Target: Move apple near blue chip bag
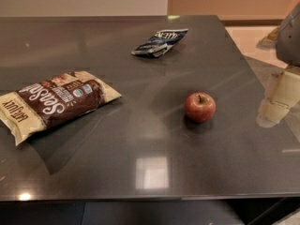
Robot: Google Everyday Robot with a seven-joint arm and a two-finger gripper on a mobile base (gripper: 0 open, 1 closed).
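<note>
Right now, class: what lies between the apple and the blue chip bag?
Nothing: the camera view shows only bare table between the apple and the blue chip bag. The gripper hangs at the picture's right edge.

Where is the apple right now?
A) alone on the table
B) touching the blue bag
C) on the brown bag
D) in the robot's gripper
A: the apple rests alone on the table, clear of the blue chip bag behind it, the brown bag at left, and the gripper at the right edge.

Glossy table [140, 144]; matt plastic hand [275, 104], right
</note>
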